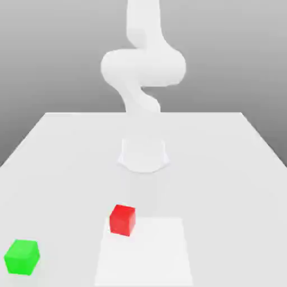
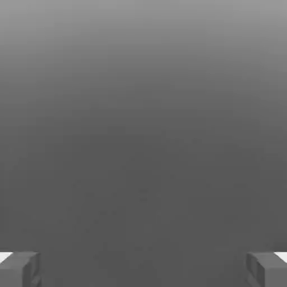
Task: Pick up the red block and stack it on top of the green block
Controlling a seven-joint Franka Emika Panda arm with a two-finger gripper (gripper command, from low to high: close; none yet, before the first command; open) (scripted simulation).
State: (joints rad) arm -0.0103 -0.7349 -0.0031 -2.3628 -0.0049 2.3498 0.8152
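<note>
1. Found the green block [image 1: 22, 258] on the surface [image 1: 218, 196], near the exterior view's left edge, nothing stacked on top.
2. Found the red block [image 1: 122, 220] farther right, at a corner of the white patch [image 1: 148, 255], ungrasped.
3. Saw the tool [image 2: 143, 270] spread wide, holding nothing.
4. Judged unstarted: needed reaching, gripping, lifting, stacking, releasing.
</note>
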